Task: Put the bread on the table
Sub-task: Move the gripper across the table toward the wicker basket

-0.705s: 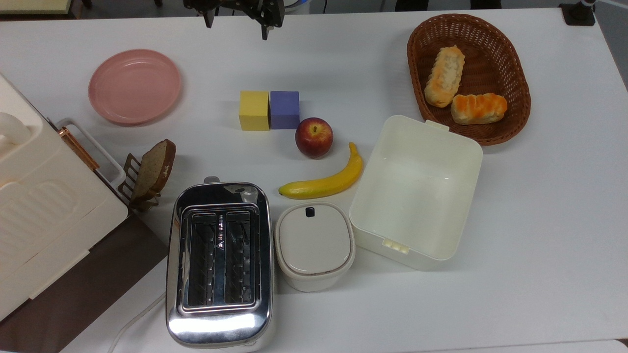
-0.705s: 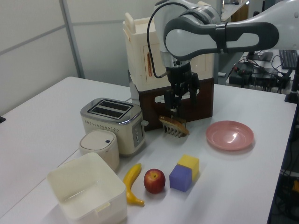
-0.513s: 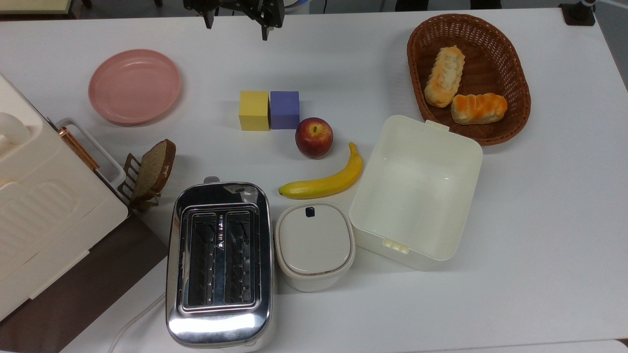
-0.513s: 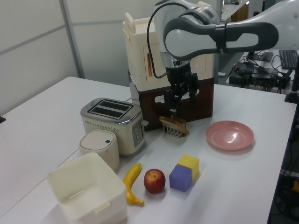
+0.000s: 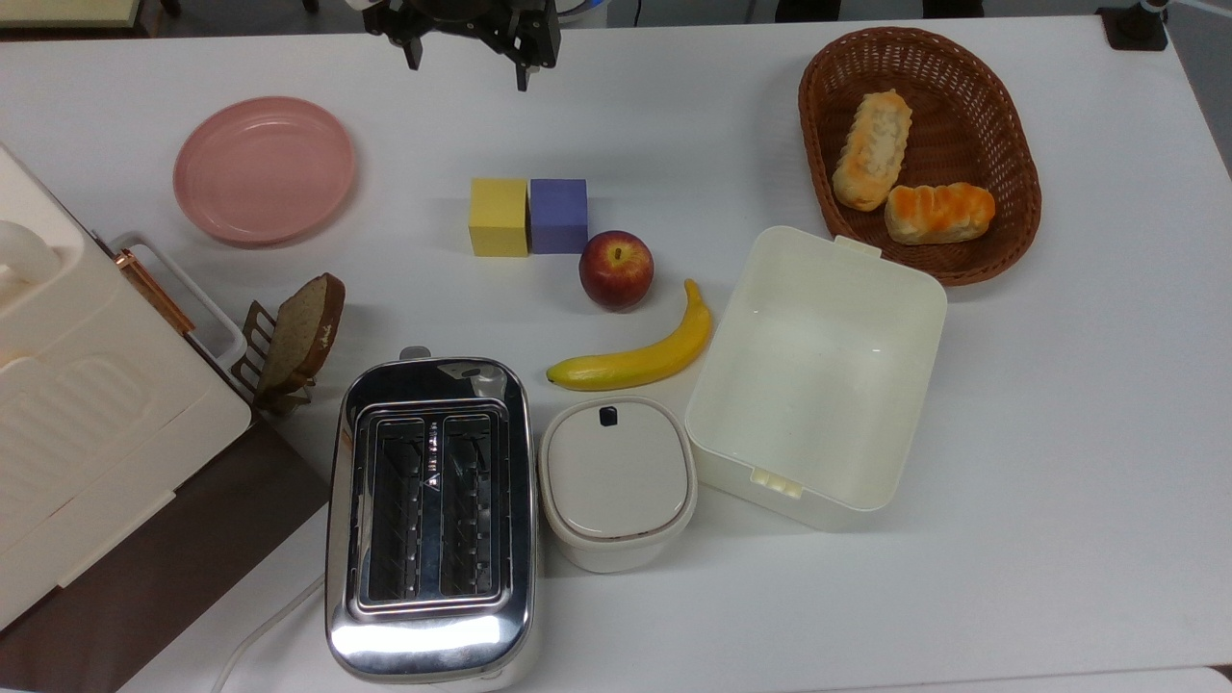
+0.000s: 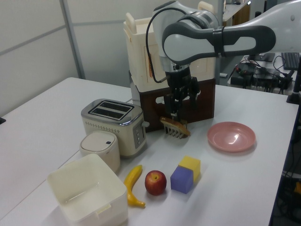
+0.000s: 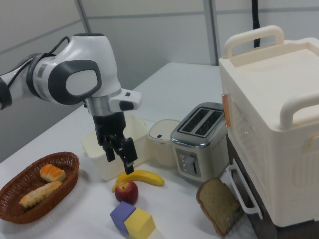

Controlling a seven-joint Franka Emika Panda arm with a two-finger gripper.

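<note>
The bread [image 5: 872,149] is a long golden-brown roll with a pale crumbly top. It lies in the brown wicker basket [image 5: 965,85] at the top view's upper right, and it also appears in the right view as the bread [image 7: 40,193]. A shorter orange-glazed roll [image 5: 939,213] lies beside it. My gripper [image 5: 469,60] hangs open and empty over the far edge of the white table [image 5: 1059,433], well to the top view's left of the basket. In the right view the gripper [image 7: 121,160] is above the apple and banana.
Mid-table sit a yellow cube [image 5: 499,217], a purple cube [image 5: 558,215], an apple [image 5: 616,269] and a banana [image 5: 640,359]. An open cream box [image 5: 818,371], a lidded pot [image 5: 616,478] and a toaster [image 5: 430,515] stand nearer. A pink plate [image 5: 263,168], a bread slice [image 5: 303,330] and a cream case [image 5: 87,414] are at the top view's left.
The gripper has shifted slightly away from the table's far edge in the top view, still open. Nothing on the table has moved.
</note>
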